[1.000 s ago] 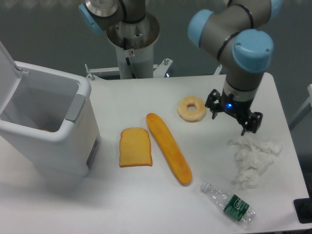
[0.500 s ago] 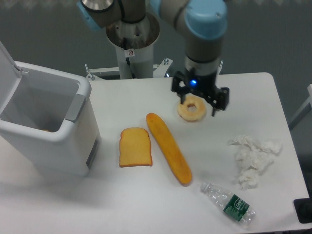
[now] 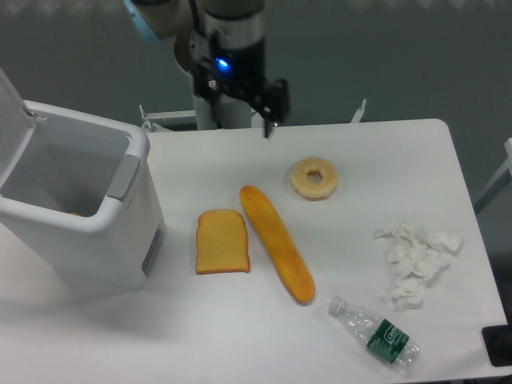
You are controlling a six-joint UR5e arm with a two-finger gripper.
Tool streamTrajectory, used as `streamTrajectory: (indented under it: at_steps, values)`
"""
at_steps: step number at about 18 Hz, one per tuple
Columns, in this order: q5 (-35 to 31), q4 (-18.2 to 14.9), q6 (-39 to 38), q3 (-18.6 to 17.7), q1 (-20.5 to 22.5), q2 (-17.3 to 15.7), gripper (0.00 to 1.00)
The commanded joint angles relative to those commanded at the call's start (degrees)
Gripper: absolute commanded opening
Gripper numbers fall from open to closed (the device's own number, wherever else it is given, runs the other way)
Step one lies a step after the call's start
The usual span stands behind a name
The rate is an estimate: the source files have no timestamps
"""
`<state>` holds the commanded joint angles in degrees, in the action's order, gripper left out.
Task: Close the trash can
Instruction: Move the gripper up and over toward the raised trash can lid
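White plastic trash can (image 3: 76, 216) at left of frame, lid (image 3: 11, 132) up — light and stiff, so nudge its top edge; gripper (image 3: 240, 104) at top centre, fingers can't tell

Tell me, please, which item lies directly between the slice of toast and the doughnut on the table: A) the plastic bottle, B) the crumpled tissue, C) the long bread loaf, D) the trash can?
C: the long bread loaf lies diagonally with the toast at its left and the doughnut up to its right.
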<state>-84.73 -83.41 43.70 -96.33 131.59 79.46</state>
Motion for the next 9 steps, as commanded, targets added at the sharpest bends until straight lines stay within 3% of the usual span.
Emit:
streamTrajectory:
  at_steps: [4, 9]
  values:
    - [4.65, -0.18, -4.76, 0.0, -6.07, -1.05, 1.0]
    - [10.99, 0.17, -11.7, 0.52, -10.64, -2.38, 1.0]
